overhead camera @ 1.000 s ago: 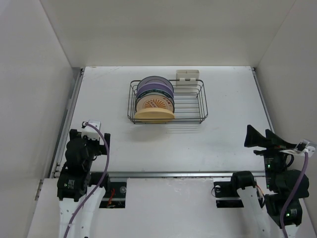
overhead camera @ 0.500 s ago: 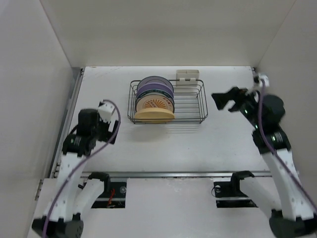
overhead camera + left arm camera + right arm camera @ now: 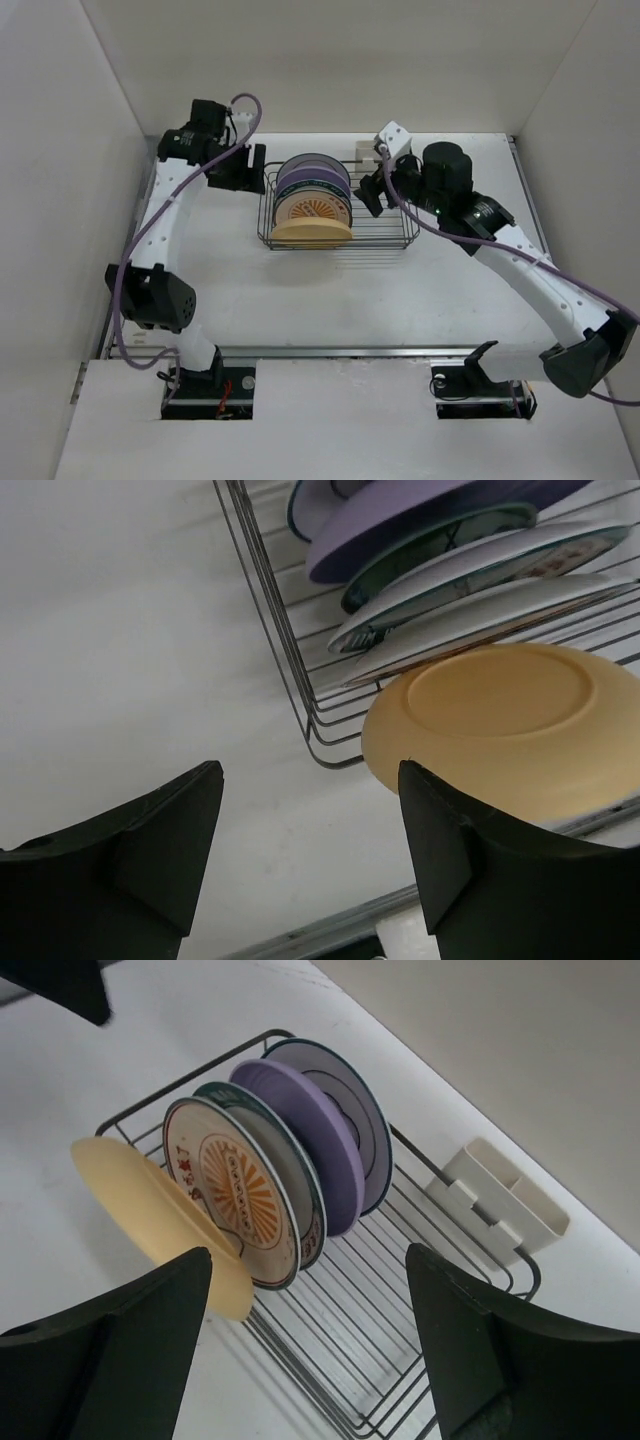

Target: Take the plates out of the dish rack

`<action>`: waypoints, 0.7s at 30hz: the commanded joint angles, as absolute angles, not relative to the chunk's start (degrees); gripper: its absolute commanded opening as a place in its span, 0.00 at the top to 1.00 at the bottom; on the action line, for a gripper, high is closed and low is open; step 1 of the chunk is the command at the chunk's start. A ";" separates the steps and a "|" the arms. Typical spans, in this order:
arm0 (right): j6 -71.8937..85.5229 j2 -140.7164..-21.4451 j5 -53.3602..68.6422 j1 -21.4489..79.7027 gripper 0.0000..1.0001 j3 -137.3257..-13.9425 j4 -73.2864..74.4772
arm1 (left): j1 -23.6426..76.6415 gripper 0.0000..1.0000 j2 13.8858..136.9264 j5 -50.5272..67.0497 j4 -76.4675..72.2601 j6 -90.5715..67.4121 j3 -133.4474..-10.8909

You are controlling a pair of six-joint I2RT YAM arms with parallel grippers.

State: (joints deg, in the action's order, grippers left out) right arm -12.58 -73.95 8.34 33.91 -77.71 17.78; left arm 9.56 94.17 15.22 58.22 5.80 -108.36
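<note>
The dish rack [image 3: 385, 225] is a dark wire basket at the table's back middle. Several plates stand on edge in its left half. The yellow plate [image 3: 311, 233] is nearest, leaning over the front rim. Behind it stand the orange sunburst plate [image 3: 313, 209] and the lavender plate [image 3: 313, 172]. My left gripper [image 3: 245, 168] is open and empty just left of the rack; its view shows the yellow plate [image 3: 500, 730] beside the right finger. My right gripper [image 3: 372, 190] is open and empty above the rack's bare right half [image 3: 400, 1360], facing the plates [image 3: 235, 1190].
A white cutlery holder [image 3: 378, 153] is clipped to the rack's back edge and also shows in the right wrist view [image 3: 500, 1205]. White walls close in the table at left, right and back. A metal rail [image 3: 350, 350] runs along the near edge.
Both arms have swung up from the near edge of the table to the rack, the left to its left side, the right over its right half. The plates have not moved.
</note>
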 commanded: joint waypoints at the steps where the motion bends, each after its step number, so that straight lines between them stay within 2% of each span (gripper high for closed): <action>1: -20.30 -73.48 11.16 36.82 0.17 -76.04 19.86 | 9.23 0.33 95.71 16.97 57.50 -0.35 -100.14; 4: -22.23 -73.48 10.46 39.81 0.18 -74.89 19.86 | 10.81 0.33 98.16 12.14 53.61 -0.35 -98.44; 14: -22.76 -81.11 8.00 45.96 0.18 -76.02 21.45 | 10.81 0.38 105.64 10.20 50.19 -1.49 -97.57; 19: -23.29 -87.97 7.38 47.20 0.19 -79.71 20.65 | 10.81 0.51 108.46 9.14 49.66 -2.02 -97.03; 21: -23.29 -88.51 6.77 47.89 0.25 -80.24 19.70 | 10.81 0.60 109.25 9.66 49.05 -2.02 -97.03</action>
